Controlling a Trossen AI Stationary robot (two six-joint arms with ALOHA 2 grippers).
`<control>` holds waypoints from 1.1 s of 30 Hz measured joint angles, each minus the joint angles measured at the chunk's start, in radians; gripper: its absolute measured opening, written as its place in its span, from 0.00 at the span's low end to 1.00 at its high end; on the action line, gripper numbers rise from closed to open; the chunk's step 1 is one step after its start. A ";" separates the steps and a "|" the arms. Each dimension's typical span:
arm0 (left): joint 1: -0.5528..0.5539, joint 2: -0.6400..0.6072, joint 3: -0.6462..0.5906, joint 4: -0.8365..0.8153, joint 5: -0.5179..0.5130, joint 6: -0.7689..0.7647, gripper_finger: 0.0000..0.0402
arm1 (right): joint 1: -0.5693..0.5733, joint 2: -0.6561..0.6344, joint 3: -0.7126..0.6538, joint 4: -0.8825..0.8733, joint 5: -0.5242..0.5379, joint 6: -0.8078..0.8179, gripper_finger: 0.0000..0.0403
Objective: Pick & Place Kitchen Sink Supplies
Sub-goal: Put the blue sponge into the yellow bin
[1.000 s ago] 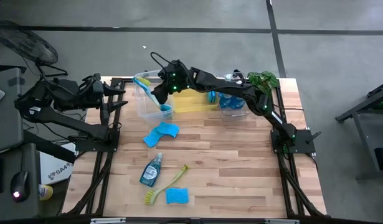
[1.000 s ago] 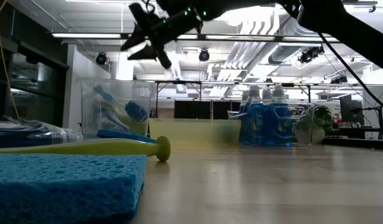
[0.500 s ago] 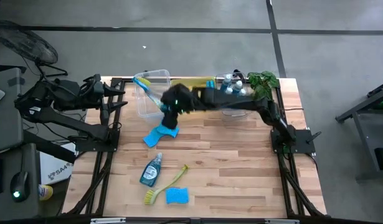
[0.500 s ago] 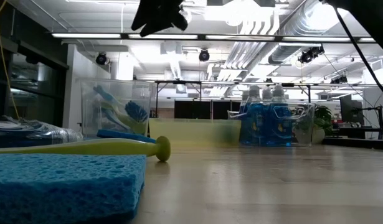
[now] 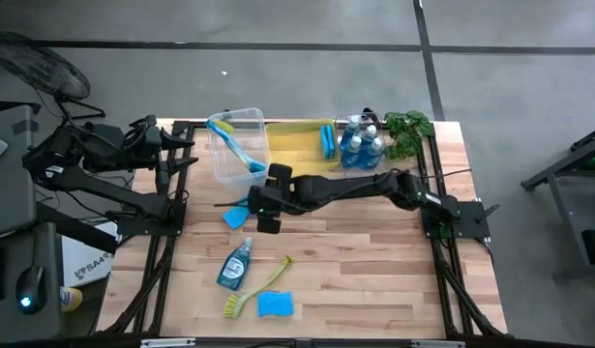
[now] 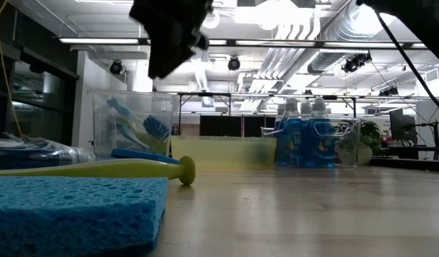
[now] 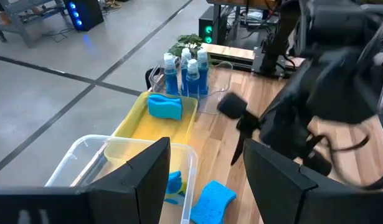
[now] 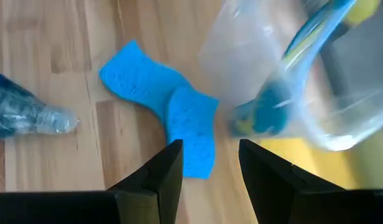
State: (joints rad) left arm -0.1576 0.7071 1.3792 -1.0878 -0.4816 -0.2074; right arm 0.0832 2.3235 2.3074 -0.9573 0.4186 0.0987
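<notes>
The right tool (image 8: 207,177), fingers parted and holding nothing, hangs over two overlapping blue sponges (image 8: 163,99) lying on the table (image 5: 374,251) beside the clear brush bin (image 5: 237,145), apparently lined up to grasp one, while the left arm waits at the table's edge.

Even, bright overhead light fills the room; in the low view, ceiling strip lamps (image 6: 276,14) glare white and wash out the pipes around them. That view is sharp up close: the near sponge's pores show clearly, but the dark right arm (image 6: 169,32) above is smeared by motion. From the right wrist, the clear bin (image 8: 284,74) and brush (image 8: 272,109) are streaked with blur. Shadows on the desk (image 5: 374,261) are faint.
</notes>
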 joint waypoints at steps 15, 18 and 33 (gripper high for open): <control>0.000 0.000 0.000 0.000 0.001 0.000 0.50 | 0.007 0.141 0.001 0.019 0.099 0.098 0.37; 0.000 0.000 0.000 -0.002 0.000 0.000 0.50 | 0.020 0.161 0.001 0.029 0.110 0.065 0.37; 0.000 0.000 0.000 -0.020 0.000 0.000 0.50 | 0.041 0.214 0.001 0.039 0.271 0.083 0.37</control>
State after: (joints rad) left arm -0.1574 0.7071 1.3792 -1.1075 -0.4816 -0.2073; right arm 0.1246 2.5378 2.3081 -0.9184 0.6895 0.1816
